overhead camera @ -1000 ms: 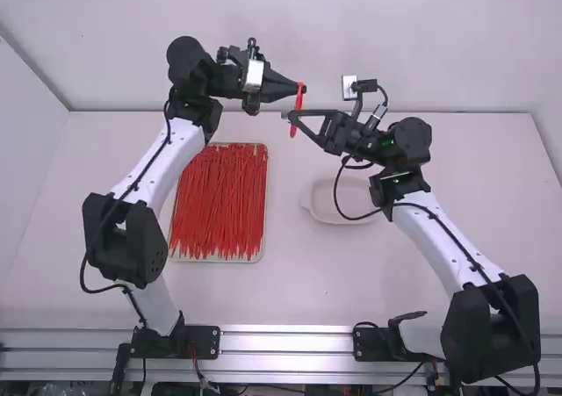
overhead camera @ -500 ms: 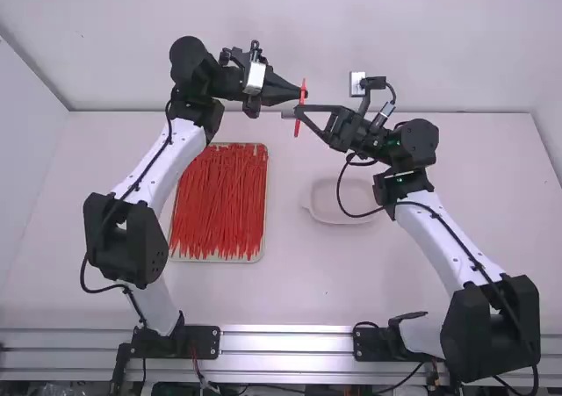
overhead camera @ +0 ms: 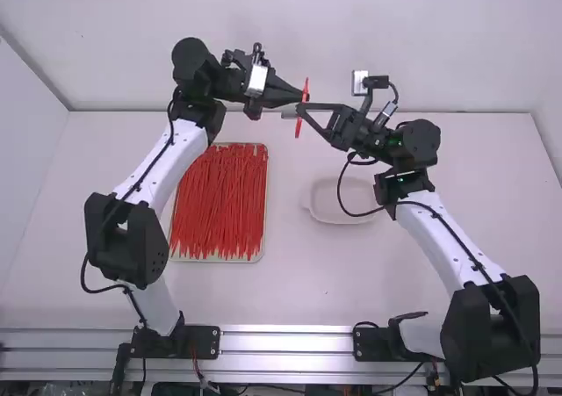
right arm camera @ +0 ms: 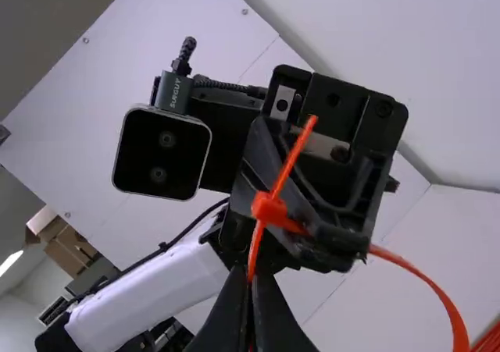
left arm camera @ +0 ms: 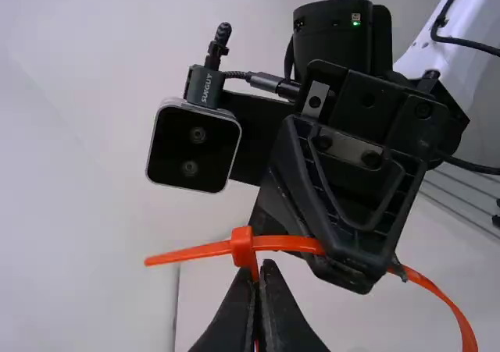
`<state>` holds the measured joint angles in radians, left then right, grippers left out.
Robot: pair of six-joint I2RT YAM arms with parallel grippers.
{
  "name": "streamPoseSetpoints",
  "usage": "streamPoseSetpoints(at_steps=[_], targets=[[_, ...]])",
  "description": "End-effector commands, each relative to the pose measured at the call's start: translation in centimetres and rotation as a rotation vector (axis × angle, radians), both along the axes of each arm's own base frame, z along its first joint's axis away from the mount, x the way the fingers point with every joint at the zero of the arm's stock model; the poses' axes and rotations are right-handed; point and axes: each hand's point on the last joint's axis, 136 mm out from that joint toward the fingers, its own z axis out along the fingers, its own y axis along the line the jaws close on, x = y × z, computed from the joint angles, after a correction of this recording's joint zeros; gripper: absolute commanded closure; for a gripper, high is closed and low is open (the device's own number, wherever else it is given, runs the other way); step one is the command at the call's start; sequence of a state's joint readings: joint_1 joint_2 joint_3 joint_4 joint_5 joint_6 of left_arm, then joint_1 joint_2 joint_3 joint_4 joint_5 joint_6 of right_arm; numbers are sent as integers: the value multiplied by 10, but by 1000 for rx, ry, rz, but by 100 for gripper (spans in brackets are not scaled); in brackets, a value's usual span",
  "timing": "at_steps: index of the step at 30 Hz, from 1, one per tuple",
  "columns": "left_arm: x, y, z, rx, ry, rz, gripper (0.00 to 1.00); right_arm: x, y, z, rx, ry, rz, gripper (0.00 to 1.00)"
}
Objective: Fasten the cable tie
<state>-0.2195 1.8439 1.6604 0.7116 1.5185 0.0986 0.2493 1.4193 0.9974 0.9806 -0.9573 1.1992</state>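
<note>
Left tool [overhead camera: 296, 99], right tool [overhead camera: 302, 109] tip to tip above table [overhead camera: 492, 176], both pinching red cable tie [overhead camera: 299, 129].

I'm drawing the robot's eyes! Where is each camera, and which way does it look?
High view: fixed above and behind, looking forward and down on the table; both whole arms show.
Left wrist view: on the left wrist, facing the right arm's camera; left gripper shows.
Right wrist view: on the right wrist, facing the left arm's camera; right gripper shows.
Shared: both wrist views show the red cable tie.
</note>
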Motion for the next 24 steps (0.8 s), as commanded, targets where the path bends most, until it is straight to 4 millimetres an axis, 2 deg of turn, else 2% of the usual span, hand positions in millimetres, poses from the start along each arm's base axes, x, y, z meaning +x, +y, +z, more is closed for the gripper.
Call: streamPoseSetpoints(at_steps=[1,14,20,24], targets=[[-10,-1,-8,20,6,-50,98,9,-8,12,29,-19,-59,100],[-9,-5,-9,14,8,-42,98,18,-21,14,41,-20,-104,100],[-8,0,1,-18,-103,-12,98,17,-18,12,35,-10,-93,100],[-15,-1,6,-33,-191,-28,99,15,-17,12,30,-12,-81,100]])
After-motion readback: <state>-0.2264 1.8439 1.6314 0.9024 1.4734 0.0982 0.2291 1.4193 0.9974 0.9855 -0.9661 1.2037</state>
